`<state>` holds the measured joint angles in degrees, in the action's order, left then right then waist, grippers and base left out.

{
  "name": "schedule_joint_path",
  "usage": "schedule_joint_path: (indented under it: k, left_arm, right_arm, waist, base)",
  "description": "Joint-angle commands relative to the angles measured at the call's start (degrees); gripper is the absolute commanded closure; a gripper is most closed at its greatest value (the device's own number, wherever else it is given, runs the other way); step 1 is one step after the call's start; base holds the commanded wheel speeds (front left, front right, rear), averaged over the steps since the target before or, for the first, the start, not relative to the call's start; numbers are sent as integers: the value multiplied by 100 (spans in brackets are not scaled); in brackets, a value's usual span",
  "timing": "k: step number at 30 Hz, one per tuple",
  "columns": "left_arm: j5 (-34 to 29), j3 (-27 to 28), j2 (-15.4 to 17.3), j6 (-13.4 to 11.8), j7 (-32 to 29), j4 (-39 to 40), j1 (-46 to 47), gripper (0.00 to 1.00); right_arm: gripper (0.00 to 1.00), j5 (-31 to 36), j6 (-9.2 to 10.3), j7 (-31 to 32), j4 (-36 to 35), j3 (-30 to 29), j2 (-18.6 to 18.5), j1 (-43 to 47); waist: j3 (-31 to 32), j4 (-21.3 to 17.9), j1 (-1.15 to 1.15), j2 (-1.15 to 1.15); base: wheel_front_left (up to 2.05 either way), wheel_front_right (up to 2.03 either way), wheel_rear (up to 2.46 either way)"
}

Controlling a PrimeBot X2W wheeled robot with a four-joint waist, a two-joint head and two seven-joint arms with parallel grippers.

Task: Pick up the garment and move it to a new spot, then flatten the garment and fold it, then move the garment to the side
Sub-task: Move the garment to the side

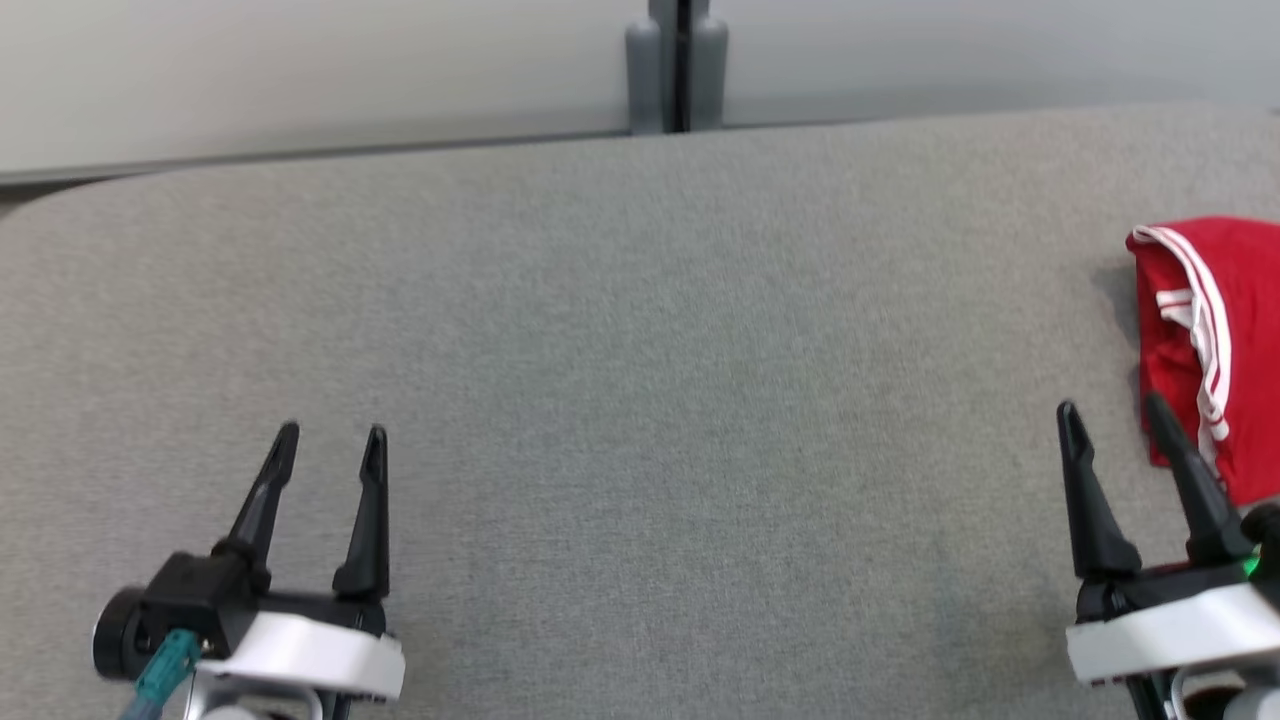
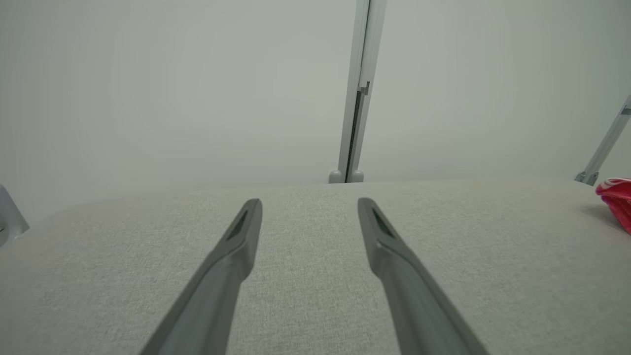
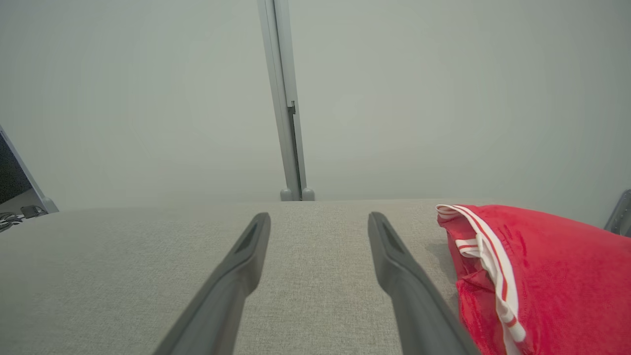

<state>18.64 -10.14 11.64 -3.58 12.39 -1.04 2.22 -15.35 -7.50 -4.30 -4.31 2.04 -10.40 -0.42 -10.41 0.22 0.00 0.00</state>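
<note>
**Item 1: red garment with white stripes** point(image 1: 1225, 330). It lies at the far right of the grey fabric-covered table point(image 1: 640, 350), partly cut off by the head view's edge. It is a compact bundle of stacked layers, with the striped edge turned toward the table's middle.

**Item 2: left gripper** point(image 1: 330, 435). I see its fingers spread wide with nothing between them. It sits over the near left of the table, well apart from the garment.

**Item 3: right gripper** point(image 1: 1112, 408). Its fingers are likewise spread and empty, just beside the garment's near corner. The outer finger does not touch the cloth.

**Status, my judgement:** pick-up, flattening, folding and the move aside all look done, though the fold is loose rather than crisp. I see no step left to do.
</note>
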Motion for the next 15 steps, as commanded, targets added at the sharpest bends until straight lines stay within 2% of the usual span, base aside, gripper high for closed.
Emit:
schedule_joint_path:
  k: [1,15]
  left_arm:
    - [26,22,32,8,35,-41,-123,0]
    - [101,44,173,-123,-60,-138,-851,0]
  right_arm:
    - [0,17,2,46,-56,-22,16,140]
    - [0,182,2,505,-538,-236,196,1083]
  waist:
    - [339,187,0,0]
    - [1137,207,0,0]
  base:
    - [0,0,0]
    - [0,0,0]
